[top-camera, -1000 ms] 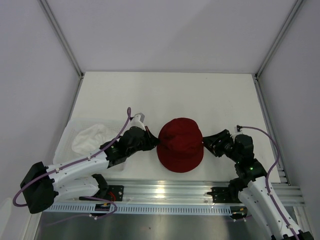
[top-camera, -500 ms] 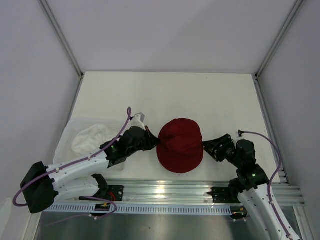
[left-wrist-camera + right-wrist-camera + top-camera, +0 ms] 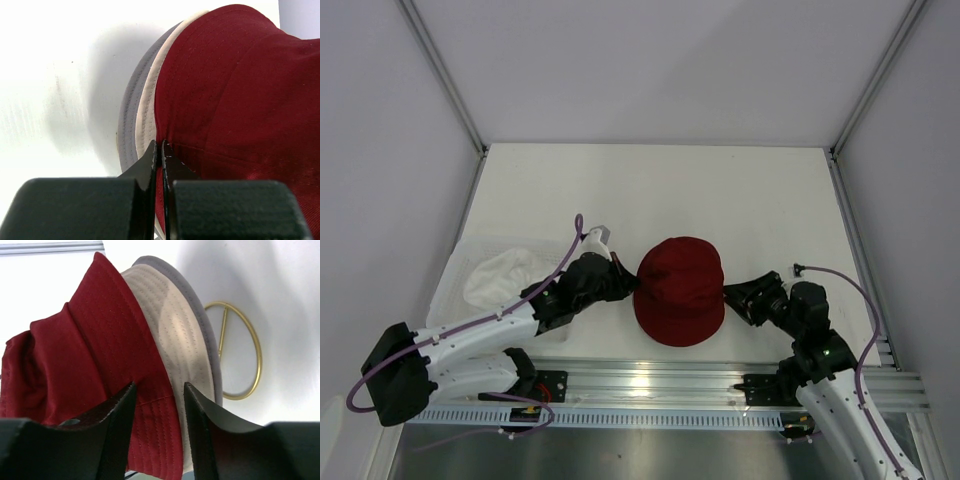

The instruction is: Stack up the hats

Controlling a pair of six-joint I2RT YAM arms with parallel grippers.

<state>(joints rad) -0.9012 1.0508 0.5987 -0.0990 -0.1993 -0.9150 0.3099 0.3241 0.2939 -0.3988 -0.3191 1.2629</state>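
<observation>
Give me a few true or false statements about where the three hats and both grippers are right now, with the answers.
1. The dark red hat sits over the beige hat. True.
2. The white hat tops the stack. False: it lies in the clear tray on the left.
3. The left gripper pinches the dark red hat's brim. True.
4. The right gripper is clamped shut. False: its jaws stand apart at the dark red hat's brim.
</observation>
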